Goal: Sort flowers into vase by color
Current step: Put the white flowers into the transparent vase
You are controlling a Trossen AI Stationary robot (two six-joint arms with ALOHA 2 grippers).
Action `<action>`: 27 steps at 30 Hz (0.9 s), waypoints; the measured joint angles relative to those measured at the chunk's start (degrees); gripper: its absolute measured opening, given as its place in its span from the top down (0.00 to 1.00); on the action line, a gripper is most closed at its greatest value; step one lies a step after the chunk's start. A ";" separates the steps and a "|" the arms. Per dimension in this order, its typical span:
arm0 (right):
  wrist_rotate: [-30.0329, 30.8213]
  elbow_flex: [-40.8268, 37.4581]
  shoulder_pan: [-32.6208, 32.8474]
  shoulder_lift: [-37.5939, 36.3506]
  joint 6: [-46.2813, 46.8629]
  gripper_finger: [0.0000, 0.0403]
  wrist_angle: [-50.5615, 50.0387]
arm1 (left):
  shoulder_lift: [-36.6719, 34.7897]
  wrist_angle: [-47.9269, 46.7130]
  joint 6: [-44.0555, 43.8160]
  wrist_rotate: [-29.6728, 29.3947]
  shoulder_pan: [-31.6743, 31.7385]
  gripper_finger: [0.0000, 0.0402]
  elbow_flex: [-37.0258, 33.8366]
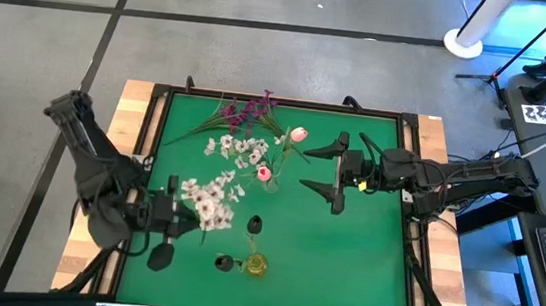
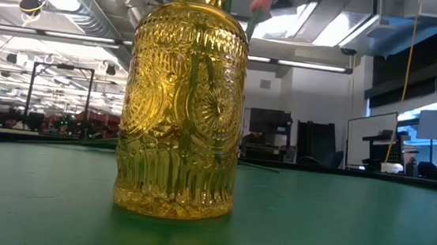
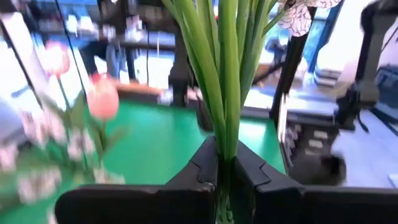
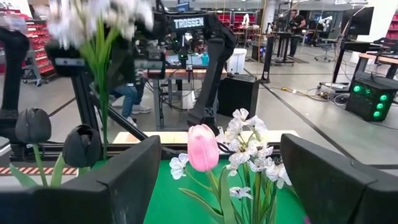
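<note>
Green counter [image 1: 344, 250] carries our flowers: our left hand [image 1: 189, 217] is clamped on white blossoms [image 1: 210, 203], their stems [image 3: 225, 81] hiding its fingertips. Our right hand [image 1: 333, 174] hangs open near a pink tulip [image 4: 203, 147]. Up close, the yellow vase [image 2: 182, 103] is cut off at its neck.

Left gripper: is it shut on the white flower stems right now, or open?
Shut. In the left wrist view the left gripper has both fingers pressed against the green stems of the white flower bunch, with no gap showing.
</note>
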 joint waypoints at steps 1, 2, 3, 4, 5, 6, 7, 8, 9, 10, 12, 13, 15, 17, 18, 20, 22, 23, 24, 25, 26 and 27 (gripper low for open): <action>-0.01 0.00 0.00 0.00 0.01 0.19 0.07 | -0.27 2.28 3.11 0.00 0.74 0.98 0.01; -0.11 0.00 0.00 0.02 0.01 0.19 0.18 | -0.55 4.27 6.03 0.02 1.54 0.98 0.01; -0.47 0.00 0.00 0.04 0.02 0.19 0.22 | -0.80 6.35 8.85 0.05 2.42 0.98 0.01; -0.86 0.00 0.00 0.04 0.02 0.19 0.23 | -1.00 8.34 11.43 0.24 3.40 0.98 0.01; -1.00 0.00 0.00 0.04 0.01 0.19 0.25 | -1.15 10.47 13.89 0.53 4.42 0.98 0.01; -1.01 0.00 0.00 0.04 0.02 0.19 0.25 | -1.33 12.74 16.20 1.42 5.52 0.98 0.01; -1.01 0.00 0.00 0.04 0.02 0.19 0.27 | -1.46 15.09 18.62 3.03 6.62 0.98 0.01; -1.01 0.00 0.00 0.04 0.02 0.19 0.33 | -1.64 17.65 21.11 5.25 7.79 0.98 0.01; -1.04 0.00 0.00 0.04 0.02 0.19 0.41 | -1.72 20.26 23.62 8.00 8.92 0.98 0.01; -1.04 0.00 0.00 0.04 0.02 0.19 0.49 | -1.79 22.70 25.87 10.51 10.15 0.98 0.01; -1.04 0.00 0.00 0.04 0.00 0.19 0.94 | -1.89 26.57 29.93 14.37 12.35 0.98 0.03; -1.05 0.00 0.00 0.05 0.00 0.19 1.30 | -2.03 27.60 31.51 15.87 13.37 0.98 0.03; -1.67 0.02 0.00 0.04 0.02 0.19 2.08 | -2.17 29.60 33.11 18.88 16.03 0.98 0.03; -3.03 0.04 0.00 0.04 0.08 0.19 2.32 | -2.21 30.40 33.34 22.84 19.28 0.98 0.05; -3.50 0.04 0.00 0.06 0.25 0.19 2.33 | -2.21 30.40 33.34 25.18 20.89 0.98 0.05; -3.64 0.04 0.00 0.07 0.51 0.19 2.30 | -2.14 30.49 33.25 28.89 24.35 0.98 0.05; -3.99 0.04 0.00 0.07 0.44 0.19 2.57 | -2.14 31.74 32.31 32.26 27.50 0.98 0.05; -4.31 0.04 0.00 0.07 0.25 0.19 3.30 | -2.14 32.71 31.64 34.44 29.00 0.98 0.05; -4.98 0.04 0.00 0.11 0.16 0.19 4.57 | -2.14 33.63 31.02 36.72 30.36 0.98 0.05; -5.66 0.04 -0.02 0.13 0.05 0.19 6.36 | -2.14 34.50 30.14 39.17 31.59 0.98 0.05; -6.29 0.04 -0.02 0.13 0.04 0.19 8.76 | -2.14 35.15 29.45 41.50 32.65 0.98 0.05; -7.00 0.04 -0.02 0.19 0.04 0.19 11.40 | -2.14 35.43 28.50 43.46 33.53 0.98 0.05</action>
